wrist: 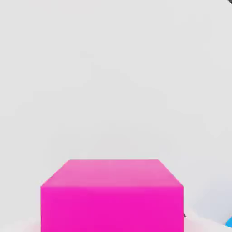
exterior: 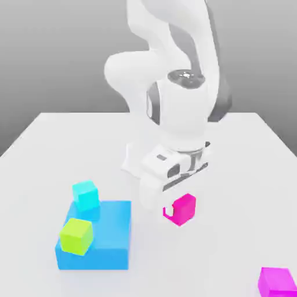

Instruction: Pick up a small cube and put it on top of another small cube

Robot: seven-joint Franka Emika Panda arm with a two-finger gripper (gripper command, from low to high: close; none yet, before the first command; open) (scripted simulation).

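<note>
- The white table (exterior: 243, 151) spread across the whole scene, bare at the far side, with everything gathered toward the near edge.
- The Panda arm (exterior: 168, 46) came in from the far side and bent steeply down over the middle, which I took as the posture for working straight down at the tabletop.
- The flat blue block (exterior: 107, 241) lay near, on the exterior view's left, broad enough to carry two cubes on its top.
- The violet-magenta cube (exterior: 277, 282) sat alone at the near corner on the exterior view's right, well apart from the arm.
- The lime-green cube (exterior: 76, 236) rested on the near left part of the blue block, and the cyan cube (exterior: 85, 194) stood at the block's far left corner; either looked to me like a possible base for stacking.
- The gripper (exterior: 174, 210) hung low under the wrist, and a dark fingertip (exterior: 167, 212) showed against the left face of the hot-pink cube (exterior: 184, 209).
- That cube sat right at the gripper's tip, just right of the blue block; in the hand view the pink cube (wrist: 112, 197) loomed close beneath the camera.
- I judged the jaws closed on it, narrowed to the cube's width, though whether it had left the table I couldn't tell.
</note>
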